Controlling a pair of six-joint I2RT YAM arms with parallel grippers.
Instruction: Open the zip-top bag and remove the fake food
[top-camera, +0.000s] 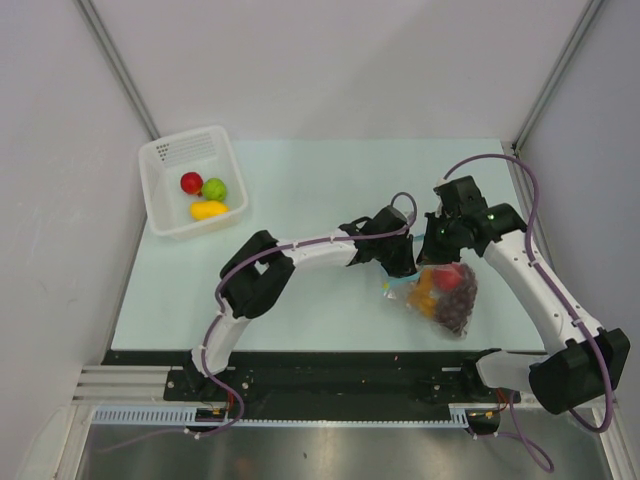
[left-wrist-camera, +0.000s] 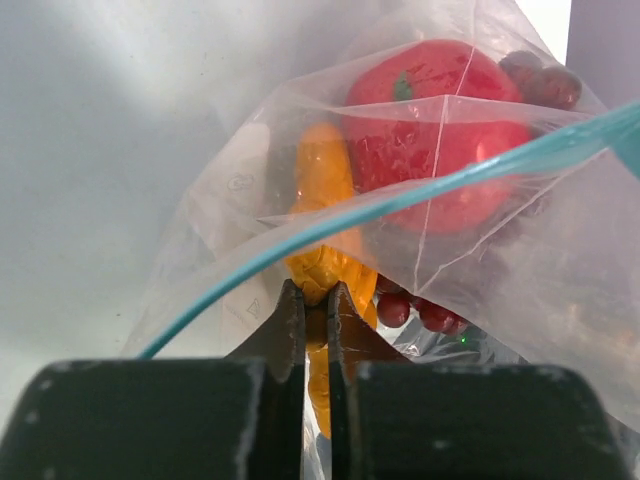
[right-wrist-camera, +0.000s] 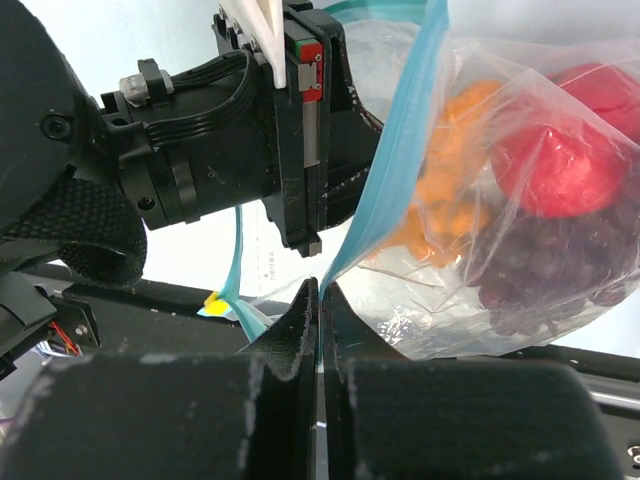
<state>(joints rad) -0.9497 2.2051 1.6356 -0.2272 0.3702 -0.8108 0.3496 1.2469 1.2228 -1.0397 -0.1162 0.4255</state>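
Clamped on the bag's (right-wrist-camera: 520, 200) teal zip strip is the right gripper (right-wrist-camera: 320, 297); the left gripper (left-wrist-camera: 312, 303) pinches its clear wall. It is by the table's (top-camera: 300, 300) near edge, right of middle, food (left-wrist-camera: 430, 130) inside.

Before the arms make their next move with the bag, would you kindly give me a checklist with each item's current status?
1. The right gripper is shut on the zip strip: ok.
2. The left gripper is shut on the zip-top bag: ok.
3. The left gripper pinches film only, not the orange piece: cannot tell.
4. Bag mouth open wide: cannot tell.
5. Bag emptied: not ok; the red fruit, orange piece and grape bunch are inside.
6. The basket has room: ok.
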